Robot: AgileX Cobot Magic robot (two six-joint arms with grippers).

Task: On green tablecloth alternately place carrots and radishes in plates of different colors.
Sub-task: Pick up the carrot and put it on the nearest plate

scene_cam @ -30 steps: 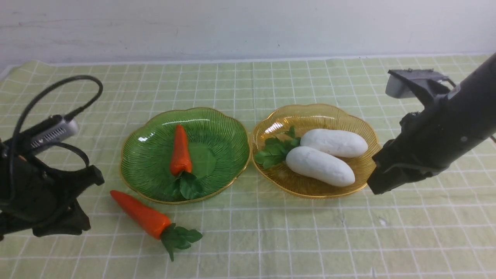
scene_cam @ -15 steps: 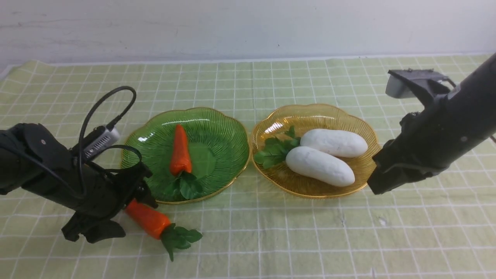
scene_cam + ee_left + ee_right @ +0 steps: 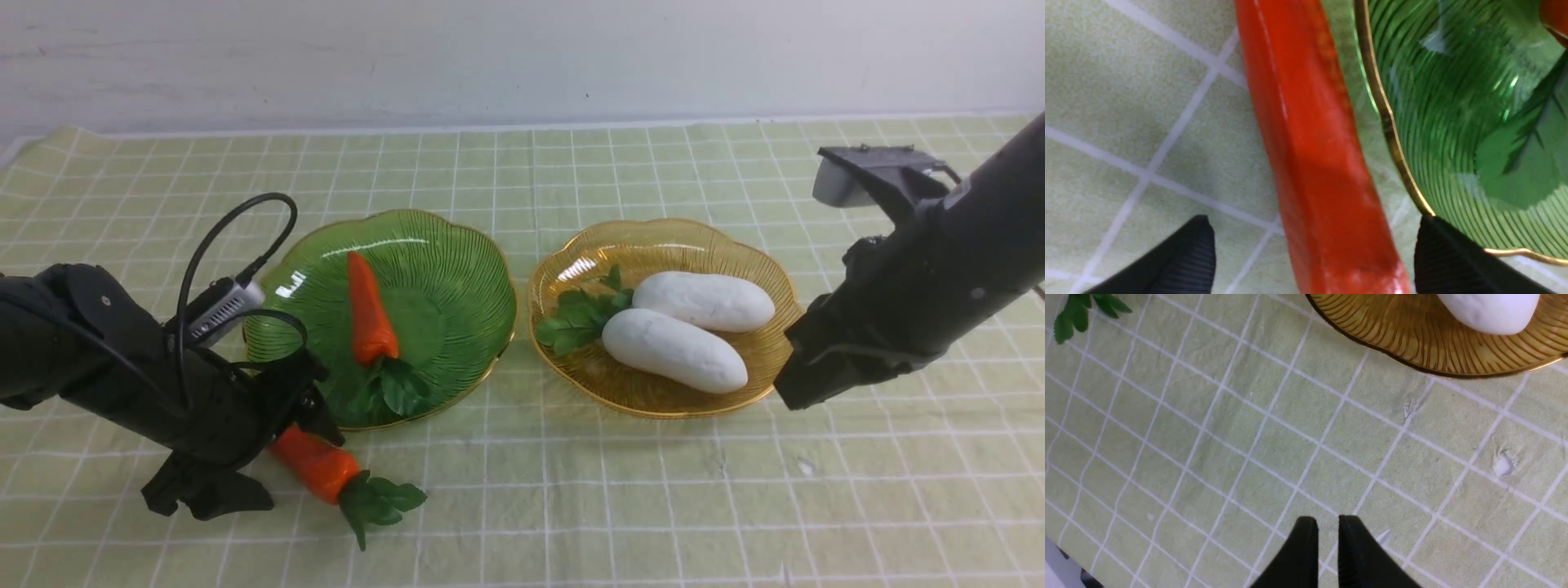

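No readable writing anywhere! Green gridded cloth (image 3: 620, 506) covers the tabletop, pale wall (image 3: 522, 57) behind. Left tool (image 3: 1314, 261) spreads wide around the loose carrot (image 3: 318, 465) on the cloth; right tool (image 3: 1327, 526) stands narrow, a slim gap showing.

The loose carrot (image 3: 314, 464) is lying between the spread fingers of the left gripper (image 3: 1314, 253), with a strip of cloth (image 3: 1245, 241) showing on one side and a narrower one on the other. On that narrower side the green plate (image 3: 482, 269) is crowding the carrot, its gold rim running close alongside one finger and its near wall tilting up. The amber plate (image 3: 661, 408) is standing just beside the green one, leaving hardly any passage between them. Open cloth is stretching in front of the amber plate, right of the carrot's leaves (image 3: 380, 502), giving a low, clear way across. The right gripper (image 3: 1327, 526) is hanging by the amber plate's right side, blocking an approach from there.
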